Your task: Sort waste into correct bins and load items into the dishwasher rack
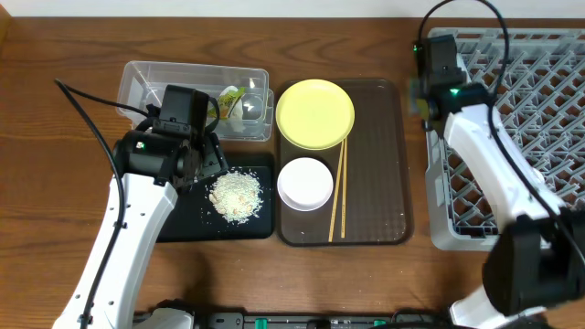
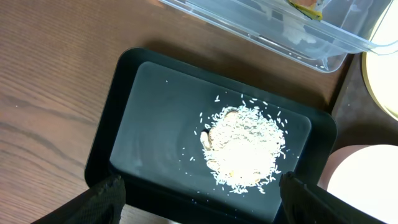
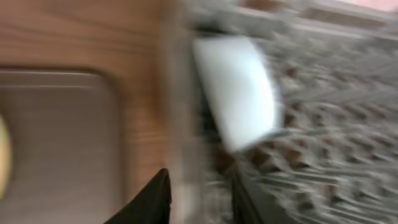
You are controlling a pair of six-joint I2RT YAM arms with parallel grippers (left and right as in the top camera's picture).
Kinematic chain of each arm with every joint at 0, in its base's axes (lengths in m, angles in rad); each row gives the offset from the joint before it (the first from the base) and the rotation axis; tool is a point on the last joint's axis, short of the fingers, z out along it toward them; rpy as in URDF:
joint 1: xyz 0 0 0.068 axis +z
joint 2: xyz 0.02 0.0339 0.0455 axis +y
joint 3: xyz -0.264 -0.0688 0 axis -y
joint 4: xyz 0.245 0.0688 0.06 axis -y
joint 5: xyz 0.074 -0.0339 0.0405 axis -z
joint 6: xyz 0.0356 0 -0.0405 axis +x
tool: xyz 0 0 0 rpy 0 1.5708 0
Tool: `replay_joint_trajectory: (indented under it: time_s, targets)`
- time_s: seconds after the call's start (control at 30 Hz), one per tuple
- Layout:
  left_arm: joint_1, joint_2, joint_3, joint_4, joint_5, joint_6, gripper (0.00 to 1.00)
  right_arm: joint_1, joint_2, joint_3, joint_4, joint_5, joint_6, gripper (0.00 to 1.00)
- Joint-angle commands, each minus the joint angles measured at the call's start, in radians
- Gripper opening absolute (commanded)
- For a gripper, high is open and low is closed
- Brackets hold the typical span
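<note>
Grey lattice of the dishwasher rack (image 3: pixel 323 124) fills the field ahead and to the right of the right gripper (image 3: pixel 199 199). View heavily blurred.

- Right claw: fingers stand apart, nothing between the pads that I can make out; reads as released.
- Pale rounded item (image 3: pixel 239 90) lies in the rack just beyond the fingertips, close to the rack's near wall. Cup or bowl: cannot tell through the blur.
- Brown serving tray (image 3: pixel 62 124) sits off to the claw's left, outside the rack.
- Left gripper (image 2: pixel 208 202) hangs spread wide and empty over the black tray (image 2: pixel 155 106). Rice heap (image 2: pixel 245 146) is straight ahead of the fingers, on the tray floor.
- Clear tub (image 1: pixel 146 78) beyond that claw holds the wrapper (image 1: pixel 228 96).
- Not yet loaded: yellow plate (image 1: pixel 315 113), white bowl (image 1: pixel 305 184), chopsticks (image 1: pixel 338 187), all on the serving tray.

Judgement: step in hand is swinging left for the next dish, with the pale item already down in the rack. To do it well, open fully before reaching the dish, and stay high so neither finger clips the item or the rack wall.
</note>
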Motion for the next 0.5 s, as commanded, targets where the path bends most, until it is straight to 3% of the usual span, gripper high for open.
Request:
replay_joint_trajectory:
  time_s: [0.0, 0.13, 0.47]
  targets:
    - [0.003, 0.007, -0.003, -0.003, -0.009, -0.002, 0.82, 0.044, -0.018, 0.001, -0.027, -0.413, 0.078, 0.32]
    - [0.003, 0.007, -0.003, -0.003, -0.013, -0.002, 0.82, 0.093, 0.013, -0.001, -0.095, -0.571, 0.135, 0.33]
    - [0.043, 0.007, -0.003, -0.006, -0.058, -0.002, 0.82, 0.260, 0.153, -0.002, -0.286, -0.570, 0.170, 0.34]
